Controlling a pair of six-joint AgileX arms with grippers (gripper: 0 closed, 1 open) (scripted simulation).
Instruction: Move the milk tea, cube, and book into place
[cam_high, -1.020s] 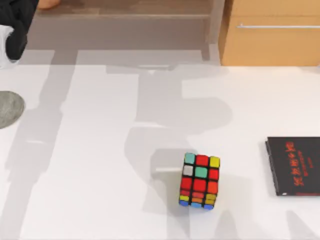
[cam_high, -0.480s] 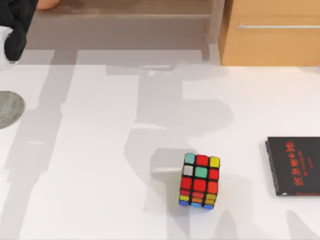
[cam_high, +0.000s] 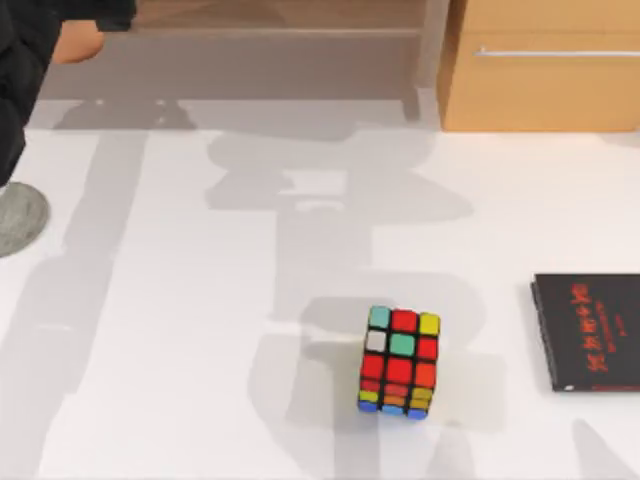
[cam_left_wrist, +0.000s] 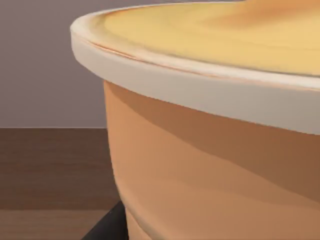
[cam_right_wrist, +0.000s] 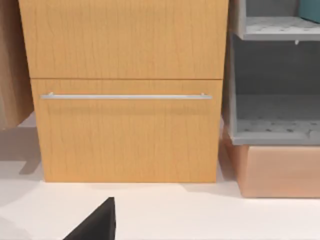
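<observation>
L arm (cam_high: 25, 70) sits at the table's far-left corner, approx 10–11 o'clock from the table centre in the top view. It shows as a dark bulk running down the left edge, w/ the milk tea (cam_high: 75, 42) poking out just beside it as a small peach-orange curve at the top edge. Left wrist view has the same cup (cam_left_wrist: 215, 150) right up against the lens: cream rim band, orange body below, tan top surface, and a dark sliver of a finger (cam_left_wrist: 105, 227) under it. Cup looks pinned in the L gripper, tho the pads themselves aren't plainly seen; cup appears tilted in that view.

Grey disc (cam_high: 18, 218) lies flat at the left edge, approx 9 o'clock, partly under the arm's dark shape.

Cube (cam_high: 400, 362) rests on the white table (cam_high: 200, 330) at approx 5 o'clock from centre, untouched, mostly red stickers up, w/ teal, red and yellow on its far row. Well apart from both arms.

Thin black book w/ red lettering (cam_high: 588, 332) lies flat at the right edge, approx 4 o'clock, cut by the frame.

Wooden drawer unit (cam_high: 545, 65) stands at 1–2 o'clock. Right wrist view faces that unit (cam_right_wrist: 125, 90) head on, w/ its metal handle (cam_right_wrist: 125, 96), and a grey shelf rack (cam_right_wrist: 275, 75) beside it. A black finger tip (cam_right_wrist: 97, 222) shows low in that view; can't tell if the R gripper is spread or closed.
</observation>
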